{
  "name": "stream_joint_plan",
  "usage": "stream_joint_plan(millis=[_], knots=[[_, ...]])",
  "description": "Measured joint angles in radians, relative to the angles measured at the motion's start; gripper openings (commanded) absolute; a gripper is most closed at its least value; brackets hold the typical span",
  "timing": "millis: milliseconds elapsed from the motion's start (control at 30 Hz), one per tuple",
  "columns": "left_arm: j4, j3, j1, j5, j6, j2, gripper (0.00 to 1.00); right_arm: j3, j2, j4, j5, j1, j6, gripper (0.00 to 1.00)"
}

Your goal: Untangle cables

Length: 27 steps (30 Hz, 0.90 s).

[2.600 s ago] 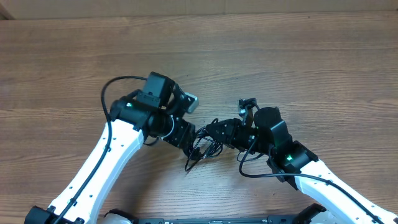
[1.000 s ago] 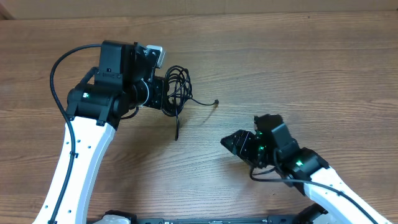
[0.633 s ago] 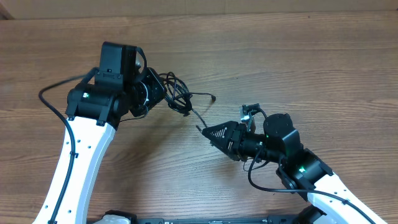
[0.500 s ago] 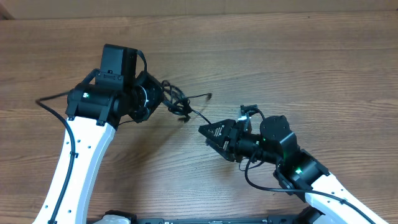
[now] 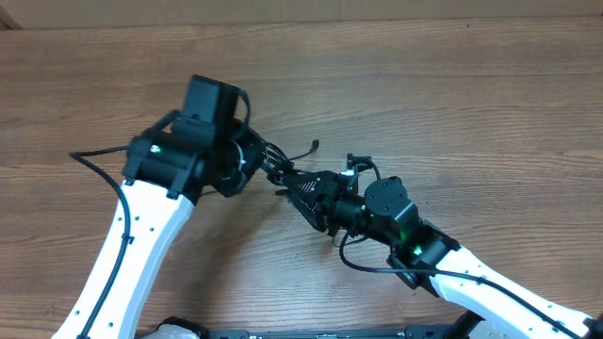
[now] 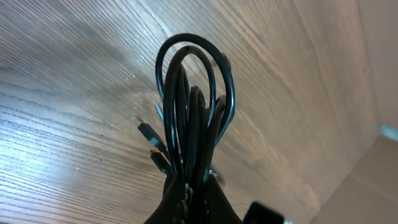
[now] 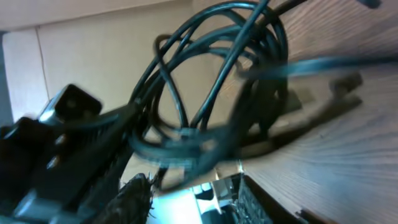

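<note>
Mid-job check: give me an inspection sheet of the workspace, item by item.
Surface: bare wooden table.
Job's things: cables bunched in one looped bundle; one plug end sticks out.
Clutter: nothing seen.
Grippers: left gripper shut on the bundle; right gripper open, right at the loops.
Cables: arm cords hang apart from the bundle.
Surroundings: tan board along the far edge.

Soft, even light from above fills the overhead view, which is sharp except for the blurred left arm, with faint shadows on the brown wood-grain table (image 5: 490, 113). In the left wrist view, pale glare washes the near-left wood and the thin black cables (image 6: 189, 106) are crisp. Blur smears the right wrist view.
</note>
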<state>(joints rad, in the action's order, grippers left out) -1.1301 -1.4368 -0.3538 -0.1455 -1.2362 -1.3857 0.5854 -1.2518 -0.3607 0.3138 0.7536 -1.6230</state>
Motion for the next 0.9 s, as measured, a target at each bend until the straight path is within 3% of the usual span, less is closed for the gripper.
stream_joint_plan(millis=[67, 133, 433, 567, 700, 900], knots=[[0.000, 0.000, -0.031, 0.022, 0.000, 0.000, 0.04, 0.000, -0.014, -0.005, -0.005, 0.000, -0.001, 0.11], [0.005, 0.000, -0.048, 0.039, 0.000, 0.000, 0.04, 0.000, -0.018, 0.011, -0.008, 0.000, -0.001, 0.04], [0.076, 0.000, -0.053, -0.016, 0.000, 0.000, 0.04, 0.007, -0.019, 0.315, -0.092, 0.000, 0.035, 0.04], [0.074, 0.002, -0.049, -0.052, 0.008, 0.000, 0.04, 0.008, -0.019, 0.465, -0.151, -0.020, 0.108, 0.04], [0.065, 0.004, -0.006, -0.082, 0.012, 0.000, 0.04, 0.010, -0.019, 0.504, -0.149, -0.060, 0.218, 0.04], [0.062, 0.004, 0.051, -0.058, 0.012, 0.003, 0.04, 0.009, 0.008, 0.547, -0.053, -0.129, 0.400, 0.20]])
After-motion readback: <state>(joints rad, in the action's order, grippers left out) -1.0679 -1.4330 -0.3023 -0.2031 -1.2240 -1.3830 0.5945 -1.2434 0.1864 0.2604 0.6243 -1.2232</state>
